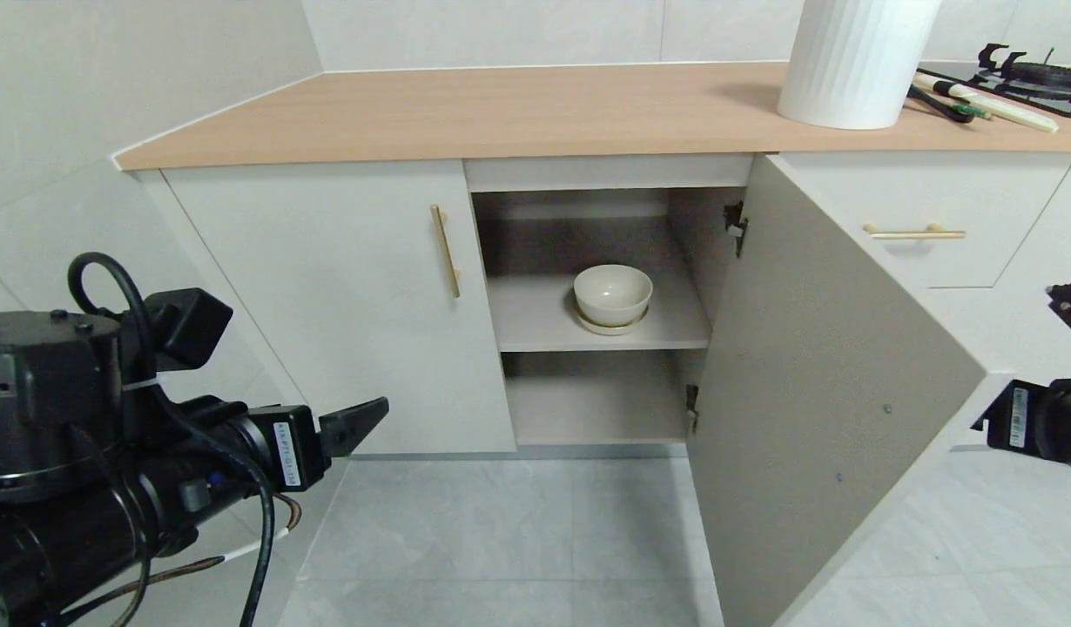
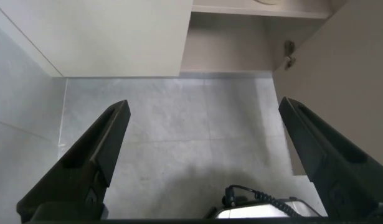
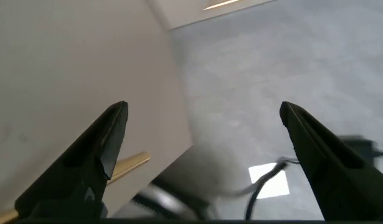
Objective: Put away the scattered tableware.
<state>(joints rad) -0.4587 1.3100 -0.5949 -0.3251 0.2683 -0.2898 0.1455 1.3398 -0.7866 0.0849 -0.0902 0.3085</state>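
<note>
A cream bowl (image 1: pixel 613 292) rests on a small plate (image 1: pixel 607 328) on the middle shelf (image 1: pixel 535 322) of the open cabinet. My left gripper (image 1: pixel 361 422) is low at the left, in front of the shut left door and well short of the shelf. In the left wrist view the left gripper (image 2: pixel 203 106) is open and holds nothing, over the grey floor. My right gripper (image 3: pixel 203 109) is also open with nothing in it, beside a pale cabinet front with a gold handle (image 3: pixel 132 165).
The cabinet door (image 1: pixel 814 374) swings wide toward me, between the two arms. On the wooden counter (image 1: pixel 501 109) stand a tall white ribbed container (image 1: pixel 853 61), long utensils (image 1: pixel 980 100) and a stove burner (image 1: pixel 1040 74). The bottom shelf (image 1: pixel 592 409) is bare. Grey floor tiles (image 1: pixel 518 540) lie below.
</note>
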